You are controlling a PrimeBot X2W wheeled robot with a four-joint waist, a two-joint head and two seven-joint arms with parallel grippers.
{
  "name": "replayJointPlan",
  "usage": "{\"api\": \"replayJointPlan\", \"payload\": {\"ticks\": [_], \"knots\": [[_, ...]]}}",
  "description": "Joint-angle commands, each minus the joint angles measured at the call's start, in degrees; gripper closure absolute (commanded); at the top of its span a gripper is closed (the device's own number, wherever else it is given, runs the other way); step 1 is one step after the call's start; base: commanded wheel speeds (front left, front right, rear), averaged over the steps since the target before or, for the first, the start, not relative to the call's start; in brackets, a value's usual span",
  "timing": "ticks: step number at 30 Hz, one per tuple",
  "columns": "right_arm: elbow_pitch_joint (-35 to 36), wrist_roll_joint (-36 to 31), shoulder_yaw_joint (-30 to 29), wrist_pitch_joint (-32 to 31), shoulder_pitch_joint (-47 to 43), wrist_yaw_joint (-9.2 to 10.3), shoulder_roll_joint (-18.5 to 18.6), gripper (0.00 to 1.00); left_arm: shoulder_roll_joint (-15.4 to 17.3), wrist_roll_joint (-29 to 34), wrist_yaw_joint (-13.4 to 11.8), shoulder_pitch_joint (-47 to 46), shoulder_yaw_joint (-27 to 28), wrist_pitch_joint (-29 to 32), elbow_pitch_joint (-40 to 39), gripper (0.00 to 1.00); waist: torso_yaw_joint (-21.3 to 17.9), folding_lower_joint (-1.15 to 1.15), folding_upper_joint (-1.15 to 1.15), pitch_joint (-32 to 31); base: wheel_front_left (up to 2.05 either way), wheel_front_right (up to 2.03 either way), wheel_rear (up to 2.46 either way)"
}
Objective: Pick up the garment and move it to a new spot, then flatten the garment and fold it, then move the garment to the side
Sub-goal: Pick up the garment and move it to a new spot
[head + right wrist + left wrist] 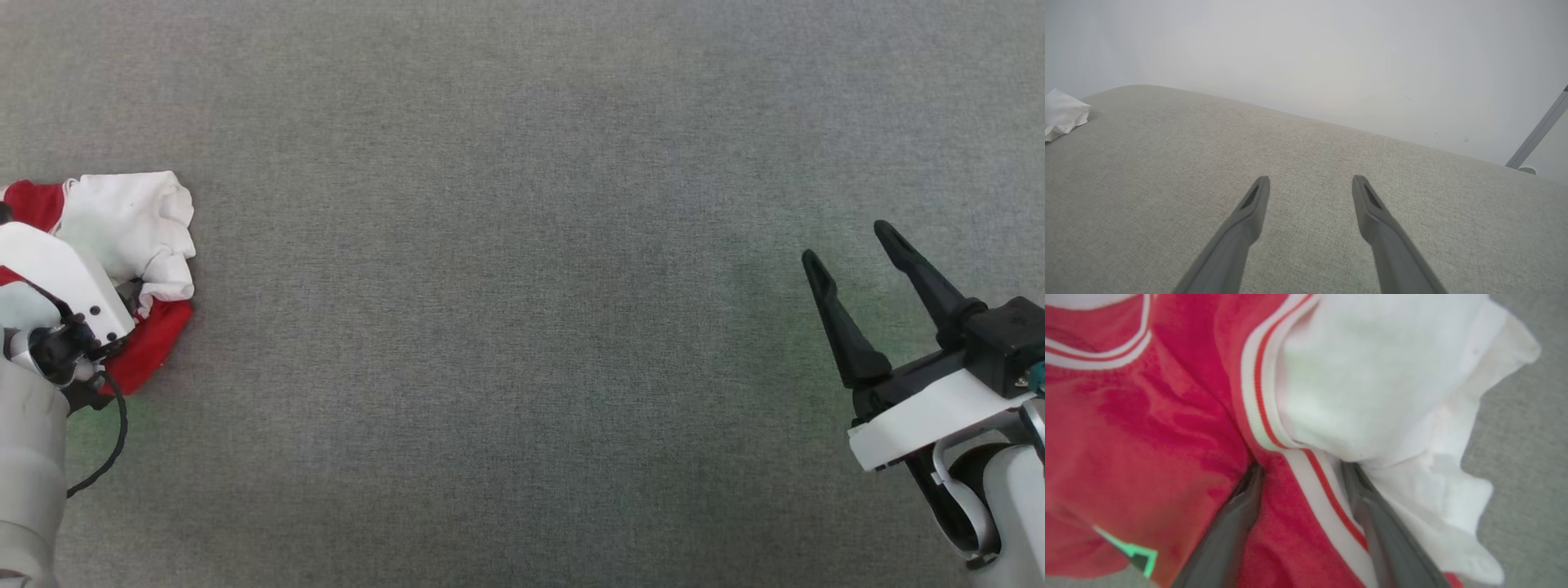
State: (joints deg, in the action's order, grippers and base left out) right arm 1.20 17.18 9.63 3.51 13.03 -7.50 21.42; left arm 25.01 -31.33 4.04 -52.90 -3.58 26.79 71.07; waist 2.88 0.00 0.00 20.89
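Crumpled red-and-white jersey (131,220) at 9 o'clock on grey desk (522,327); left tool (1302,467) spread, fingers sunk in its folds astride striped trim; right tool (849,242) spread at 3 o'clock.

Head view: even, soft light, no hard shadows; faint green tint on grey cloth surface (522,327) nr both arms. Left wrist view: v. close, garment (1167,416) soft and blurred, white part nearly blown out. Right wrist view: bright, pale wall (1306,49) washed out, surface edge bowed by wide-angle lens.
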Motion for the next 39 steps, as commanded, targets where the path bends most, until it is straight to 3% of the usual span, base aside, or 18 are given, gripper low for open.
{"api": "replayJointPlan", "payload": {"ticks": [1, 10, 20, 31, 39], "knots": [[0.0, 0.2, -0.1, -0.2, 0.6, 0.02, -0.3, 0.0, -3.7, 0.3, 0.1, 5.3, -1.3, 2.6, 4.2, 1.0, 0.2, 0.0, 0.0, -0.2, 0.0, 0.0, 0.0], [-0.8, 0.2, -2.0, 0.8, -0.9, 0.02, -1.3, 0.0, 1.4, 2.5, 2.1, -2.9, -3.1, -6.4, -2.0, 1.0, 2.0, 0.0, 0.0, -3.4, 0.0, 0.0, 0.0], [-0.3, -0.2, -5.1, 0.7, -3.8, 0.02, -3.5, 0.0, 4.1, 4.8, 3.3, -5.8, -7.6, -11.5, -10.4, 1.0, 4.8, 0.0, 0.0, -8.9, 0.0, 0.0, 0.0], [0.6, -0.9, -7.2, 0.9, -5.5, 0.02, -6.2, 0.0, 6.5, 2.3, 3.5, -4.5, -12.9, -6.2, -27.5, 1.0, 6.4, 0.0, 0.0, -13.6, 0.0, 0.0, 0.0], [-0.1, -1.3, -9.1, 1.9, -6.5, 0.02, -7.8, 0.0, 8.5, -1.5, 3.5, -1.3, -16.1, 1.6, -43.4, 1.0, 3.7, 0.0, 0.0, -16.2, 0.0, 0.0, 0.0]]}}
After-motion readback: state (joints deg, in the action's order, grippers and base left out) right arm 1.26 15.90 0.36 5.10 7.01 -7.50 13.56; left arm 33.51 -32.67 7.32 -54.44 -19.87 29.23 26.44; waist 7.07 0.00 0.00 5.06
